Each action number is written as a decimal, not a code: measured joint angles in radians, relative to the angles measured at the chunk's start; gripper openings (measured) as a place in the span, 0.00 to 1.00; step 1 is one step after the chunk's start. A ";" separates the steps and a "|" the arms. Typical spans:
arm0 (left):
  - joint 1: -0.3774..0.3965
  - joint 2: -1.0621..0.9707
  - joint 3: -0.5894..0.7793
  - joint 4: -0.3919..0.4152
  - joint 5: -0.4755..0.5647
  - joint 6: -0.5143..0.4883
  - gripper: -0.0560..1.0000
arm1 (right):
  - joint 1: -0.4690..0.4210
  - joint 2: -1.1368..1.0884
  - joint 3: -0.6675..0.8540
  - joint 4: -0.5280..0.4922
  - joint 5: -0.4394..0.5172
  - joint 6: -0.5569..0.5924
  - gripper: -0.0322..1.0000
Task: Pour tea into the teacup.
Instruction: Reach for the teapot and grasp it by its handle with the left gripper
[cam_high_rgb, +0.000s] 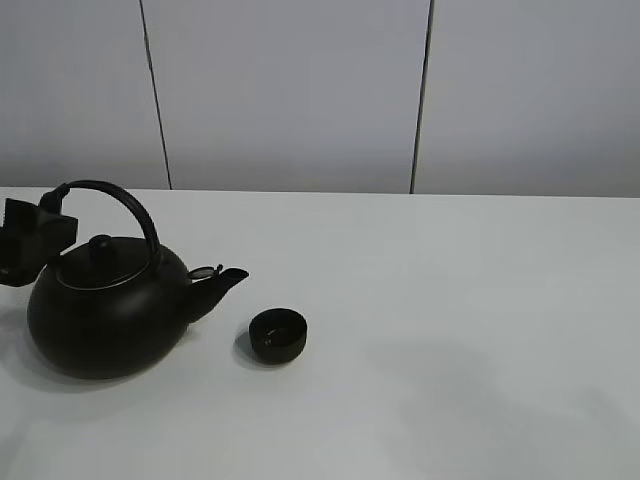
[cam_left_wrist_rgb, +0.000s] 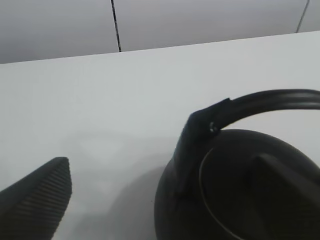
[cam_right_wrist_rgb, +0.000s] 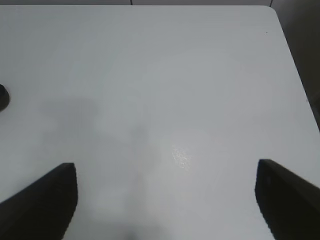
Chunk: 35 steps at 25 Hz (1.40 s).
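Left gripper (cam_high_rgb: 32, 240) hovers at the rear foot of the kettle's (cam_high_rgb: 105, 320) arched handle (cam_high_rgb: 100, 184). The teacup (cam_high_rgb: 277, 335) stands on the bench (cam_high_rgb: 460, 300) just beyond the spout (cam_high_rgb: 222, 280), not touching it.

From the left wrist, 1 ribbed finger (cam_left_wrist_rgb: 37, 200) is well off the handle, so the jaws are spread and grip nothing.

From the right wrist, the right gripper (cam_right_wrist_rgb: 166, 170) hangs over the bench with its jaws wide apart.

The kettle looks heavy and rigid, best taken at the handle's crown. The teacup looks light and easily knocked.

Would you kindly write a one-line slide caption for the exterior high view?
Open left claw by the kettle handle, spout facing the teacup on a white table.
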 joint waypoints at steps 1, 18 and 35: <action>0.012 0.014 0.000 0.014 -0.015 -0.018 0.71 | 0.000 0.000 0.000 0.000 0.000 0.000 0.67; 0.083 0.171 -0.113 0.164 -0.078 -0.079 0.71 | 0.000 0.000 0.000 0.000 0.000 0.000 0.67; 0.086 0.219 -0.151 0.193 -0.101 -0.047 0.16 | 0.000 0.000 0.000 0.000 -0.001 0.000 0.67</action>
